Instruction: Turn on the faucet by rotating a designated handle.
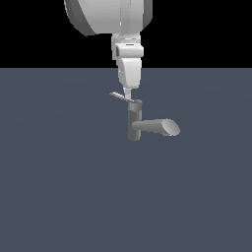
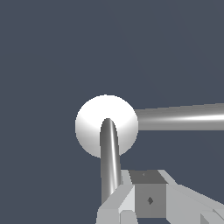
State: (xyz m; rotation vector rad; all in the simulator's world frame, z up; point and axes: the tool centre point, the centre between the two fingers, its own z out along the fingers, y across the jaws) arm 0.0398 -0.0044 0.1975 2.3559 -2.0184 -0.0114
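Your white arm cut off by exterior view's top edge; pincer point(image 1: 127, 94) fingertips too small there, cropped in wrist view, so opening and grip cannot be told. Pincer tip sits at thin flat light-grey lever handle point(image 1: 118, 96), beside cap of small grey metallic faucet point(image 1: 135, 120); contact unclear. Faucet stands mid dark blue-grey tabletop point(image 1: 59, 187), spout toward exterior view's right.

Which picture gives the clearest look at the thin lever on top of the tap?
The wrist view: the handle is large, running from the round cap toward the gripper. In the exterior view the handle is a tiny sliver beside the gripper.
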